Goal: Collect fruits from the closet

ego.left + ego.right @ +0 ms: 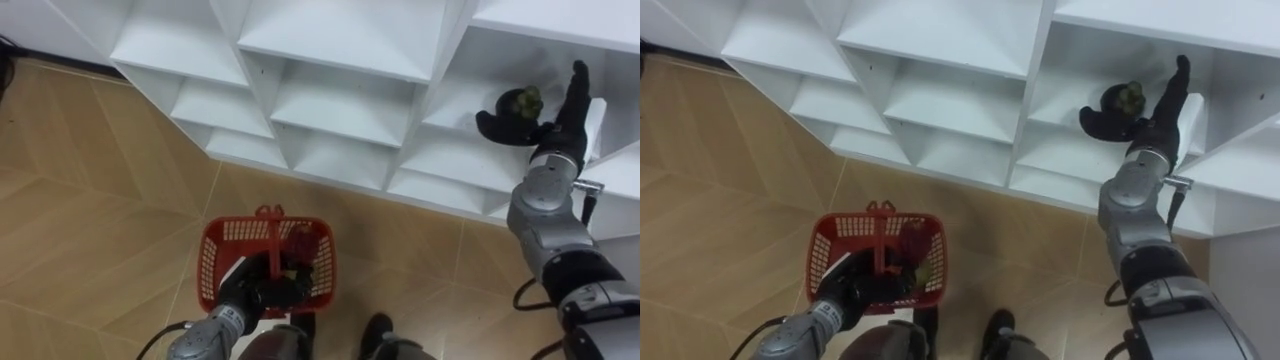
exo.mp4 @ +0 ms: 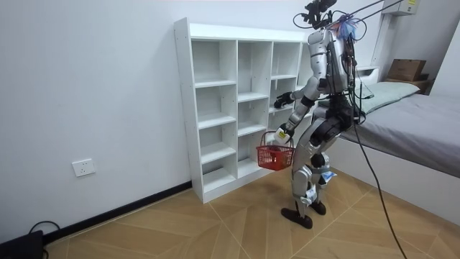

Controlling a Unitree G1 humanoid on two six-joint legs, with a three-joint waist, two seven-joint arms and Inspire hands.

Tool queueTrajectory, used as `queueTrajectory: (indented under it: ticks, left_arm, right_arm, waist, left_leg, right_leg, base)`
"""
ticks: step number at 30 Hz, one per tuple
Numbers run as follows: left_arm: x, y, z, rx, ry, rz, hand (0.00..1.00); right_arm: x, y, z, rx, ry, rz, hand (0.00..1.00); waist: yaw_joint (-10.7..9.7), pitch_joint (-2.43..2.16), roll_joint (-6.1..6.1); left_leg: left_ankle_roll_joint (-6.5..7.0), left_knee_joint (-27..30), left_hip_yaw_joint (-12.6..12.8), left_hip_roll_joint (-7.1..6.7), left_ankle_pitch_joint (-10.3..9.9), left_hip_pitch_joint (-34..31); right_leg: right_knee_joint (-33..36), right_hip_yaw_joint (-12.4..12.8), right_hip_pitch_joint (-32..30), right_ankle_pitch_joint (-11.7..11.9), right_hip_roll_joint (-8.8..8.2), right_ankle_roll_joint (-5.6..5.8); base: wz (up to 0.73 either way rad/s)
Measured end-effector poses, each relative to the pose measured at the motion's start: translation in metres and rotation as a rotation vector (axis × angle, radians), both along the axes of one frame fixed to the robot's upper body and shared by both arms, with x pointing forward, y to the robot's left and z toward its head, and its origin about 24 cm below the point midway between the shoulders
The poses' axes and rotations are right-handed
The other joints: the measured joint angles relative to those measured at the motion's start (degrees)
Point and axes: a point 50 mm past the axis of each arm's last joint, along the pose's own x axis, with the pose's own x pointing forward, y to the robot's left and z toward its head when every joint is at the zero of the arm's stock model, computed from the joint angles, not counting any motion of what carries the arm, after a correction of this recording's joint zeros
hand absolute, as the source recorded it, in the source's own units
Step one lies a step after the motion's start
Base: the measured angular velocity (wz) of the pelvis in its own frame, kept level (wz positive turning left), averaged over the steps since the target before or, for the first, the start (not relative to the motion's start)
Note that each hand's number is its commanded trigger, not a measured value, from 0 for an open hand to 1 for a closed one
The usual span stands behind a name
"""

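A dark round fruit with a green top lies in a compartment of the white closet (image 1: 345,135), at the upper right. My right hand (image 1: 560,120) reaches into that compartment. Its fingers point straight up beside the fruit and its thumb curves under it, so the hand stands open around it. Low down, my left hand (image 1: 262,288) is shut on the handle of a red basket (image 1: 215,265). Inside the basket lie a dark red fruit (image 1: 300,240) and something greenish (image 1: 322,268). The room view has me standing upright, facing the closet (image 2: 215,79), with the basket (image 2: 275,156) hanging at hip height.
The other closet compartments in view hold nothing. Wooden floor (image 1: 90,180) stretches to my left. A bed (image 2: 424,122) stands close behind me at the room view's right, with a cardboard box (image 2: 406,69) beyond it.
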Motion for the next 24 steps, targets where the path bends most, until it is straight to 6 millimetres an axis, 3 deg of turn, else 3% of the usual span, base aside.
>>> queueTrajectory:
  ticks: [11,13,14,15,24]
  left_arm:
    - [-0.002,-0.001,-0.002,0.001,0.021,-0.009,1.00]
    - [-0.001,-0.001,-0.002,0.001,0.020,-0.011,1.00]
    - [-0.001,-0.001,-0.001,0.001,0.019,-0.011,1.00]
    - [-0.001,-0.001,-0.001,0.001,0.018,-0.011,1.00]
    - [0.001,-0.003,0.000,0.002,0.013,-0.025,1.00]
  right_arm:
    - [-0.002,-0.004,-0.003,-0.089,0.051,0.028,0.00]
    - [-0.002,-0.006,-0.003,-0.097,0.058,0.034,0.91]
    - [-0.001,-0.007,-0.002,-0.103,0.060,0.040,0.91]
    - [-0.001,-0.007,-0.002,-0.105,0.061,0.042,1.00]
    - [-0.002,-0.032,0.008,-0.156,0.080,-0.002,1.00]
  waist:
    - [0.68,0.02,-0.03]
    - [0.71,0.04,-0.07]
    - [0.73,0.06,-0.11]
    - [0.74,0.07,-0.13]
    - [1.07,0.33,-0.59]
  left_leg:
    - [0.05,-1.04,0.00,-0.16,0.27,0.10]
    - [0.05,-1.05,0.00,-0.17,0.27,0.10]
    - [0.05,-1.06,0.00,-0.18,0.27,0.09]
    - [0.04,-1.06,0.00,-0.18,0.28,0.09]
    - [-0.06,-1.01,0.02,-0.19,0.36,0.26]
  right_leg:
    - [-0.23,-0.02,-0.01,0.00,-0.07,0.03]
    - [-0.24,-0.02,-0.04,0.00,-0.07,0.03]
    - [-0.27,-0.01,-0.07,0.00,-0.07,0.03]
    - [-0.29,-0.01,-0.07,0.00,-0.07,0.03]
    - [-0.33,0.12,-0.07,0.01,-0.02,0.01]
  base:
    - [0.00]
    - [0.00]
    - [0.00]
    - [0.00]
    - [0.00]
